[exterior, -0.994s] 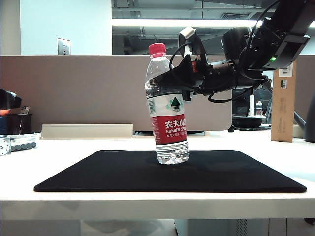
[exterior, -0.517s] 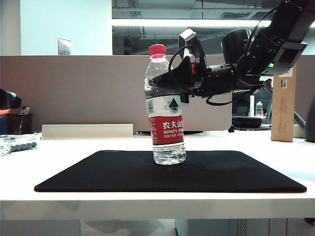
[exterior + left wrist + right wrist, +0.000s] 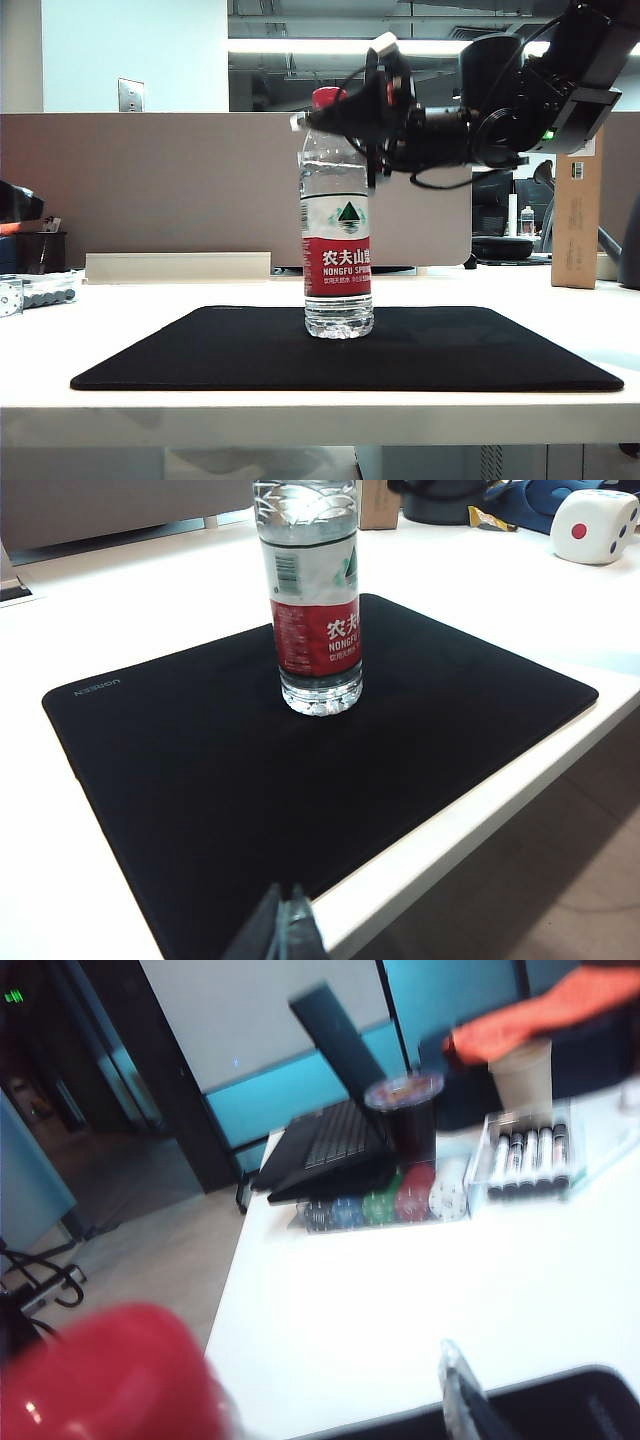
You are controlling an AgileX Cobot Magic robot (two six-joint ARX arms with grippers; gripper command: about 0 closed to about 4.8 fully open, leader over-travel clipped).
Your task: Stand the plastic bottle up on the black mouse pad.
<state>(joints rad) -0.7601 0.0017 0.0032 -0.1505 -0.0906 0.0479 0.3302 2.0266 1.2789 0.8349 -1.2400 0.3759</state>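
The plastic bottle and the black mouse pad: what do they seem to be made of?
The plastic bottle looks like thin clear plastic: glossy, see-through ribbed walls, an opaque red cap, and a printed label that seems to be film. The black mouse pad appears to be matte fabric, probably over foam: thin, flat, no glare, small printed logo at one corner.

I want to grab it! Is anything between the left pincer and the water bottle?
No. Only bare black mouse pad lies between the left pincer and the upright water bottle. The right pincer is up by its cap.
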